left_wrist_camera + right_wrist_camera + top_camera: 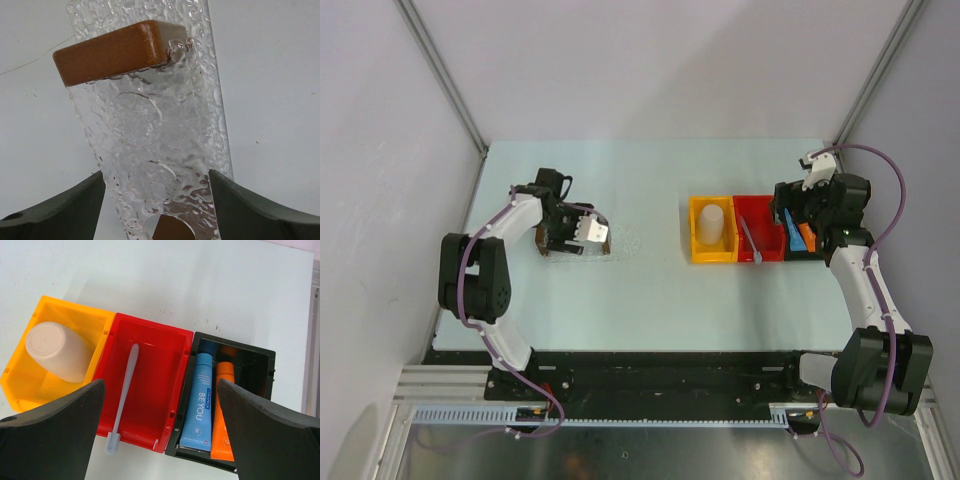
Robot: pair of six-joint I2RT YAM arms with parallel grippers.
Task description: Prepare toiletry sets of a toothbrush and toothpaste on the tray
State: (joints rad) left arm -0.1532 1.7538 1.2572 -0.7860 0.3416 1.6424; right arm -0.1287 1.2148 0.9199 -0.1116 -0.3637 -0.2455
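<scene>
The clear plastic tray with brown wooden end blocks lies on the left part of the table. My left gripper is over it, with one finger against each long side. The whitish toothbrush lies in the red bin, its head over the near rim. A blue toothpaste tube and an orange one lie side by side in the black bin. My right gripper hangs open above these bins, holding nothing.
A beige cup lies in the yellow bin, which stands left of the red bin. The three bins form a row at the right middle of the pale table. Grey walls and metal posts close in the sides.
</scene>
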